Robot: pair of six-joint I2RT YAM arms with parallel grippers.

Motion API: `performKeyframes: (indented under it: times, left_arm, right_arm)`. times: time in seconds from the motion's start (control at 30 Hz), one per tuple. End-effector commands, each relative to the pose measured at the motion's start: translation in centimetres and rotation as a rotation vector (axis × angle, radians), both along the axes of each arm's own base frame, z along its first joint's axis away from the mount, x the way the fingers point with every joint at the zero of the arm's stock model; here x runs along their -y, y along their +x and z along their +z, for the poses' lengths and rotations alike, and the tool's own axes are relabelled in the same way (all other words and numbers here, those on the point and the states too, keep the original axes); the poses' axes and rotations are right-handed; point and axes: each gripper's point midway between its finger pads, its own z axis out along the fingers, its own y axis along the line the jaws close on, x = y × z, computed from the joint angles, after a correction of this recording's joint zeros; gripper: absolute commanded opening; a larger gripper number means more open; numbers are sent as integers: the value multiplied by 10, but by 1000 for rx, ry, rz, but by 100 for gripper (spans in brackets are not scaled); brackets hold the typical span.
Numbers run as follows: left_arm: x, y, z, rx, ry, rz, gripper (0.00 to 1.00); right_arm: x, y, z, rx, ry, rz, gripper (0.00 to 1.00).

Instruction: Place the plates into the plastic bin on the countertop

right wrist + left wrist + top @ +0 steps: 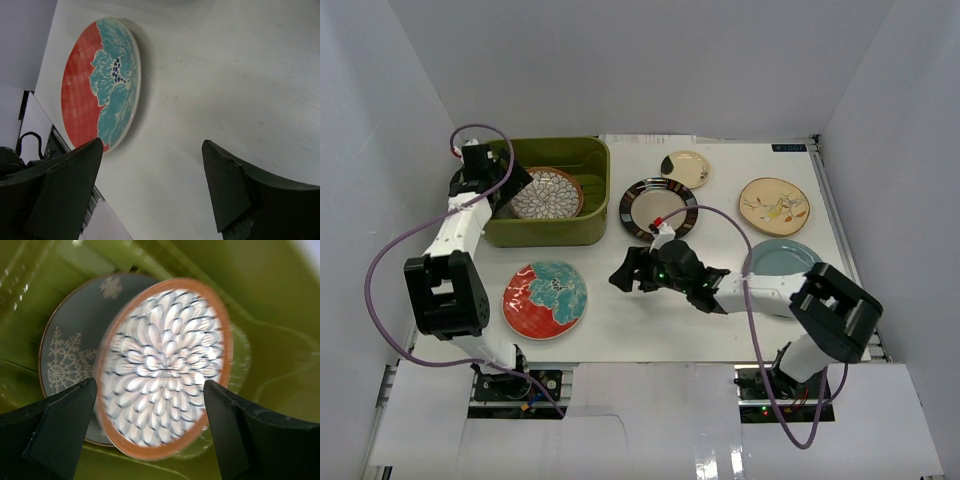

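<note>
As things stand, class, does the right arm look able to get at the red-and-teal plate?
Probably yes: the right gripper is open, facing the red-and-teal plate, only bare countertop between.

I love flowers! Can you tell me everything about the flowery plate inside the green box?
The flowery plate is round and looks like glazed ceramic: white petals outlined in dark, with an orange-brown rim. It sits inside the green bin, resting partly on a grey plate with pale snowflake shapes, and looks tilted. The left gripper is open over it, one finger each side, not pinching it. The close-up is slightly blurry.
</note>
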Motion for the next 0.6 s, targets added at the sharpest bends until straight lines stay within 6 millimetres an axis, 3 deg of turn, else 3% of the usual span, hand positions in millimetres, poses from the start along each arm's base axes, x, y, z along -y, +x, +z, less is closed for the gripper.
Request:
performKeyframes:
  times: [0.0,0.03,0.07,0.1,0.13,0.27,0.37,0.4,0.43,0.57]
  left_arm:
    - [3,-8,104,261,68,0,98]
    - [5,-12,112,281,76,1,98]
    - [6,-22,130,326,86,3,98]
    - [9,-26,136,343,90,-5,98]
    - [9,-32,136,346,103,-14,98]
    - [18,-54,143,364,95,-54,98]
    - [46,-71,143,385,1,-162,98]
    - [64,-83,156,425,-41,-236,98]
    - [74,-90,160,443,-64,-281,98]
    - [132,-132,177,523,-162,-525,98]
  right_arm:
    - [-38,14,22,-30,158,-40,85]
    - [-47,11,8,-73,148,-39,84]
    - [-53,10,4,-86,149,-37,81]
    - [-63,12,9,-86,172,-36,80]
    - [-71,8,-5,-117,157,-34,80]
    - [-90,2,-23,-176,165,-32,76]
    - [-101,-4,-38,-233,178,-27,71]
    - [-105,-8,-41,-246,183,-21,70]
    - [-107,-9,-53,-265,172,-22,69]
    - [-123,-11,-63,-314,203,-24,62]
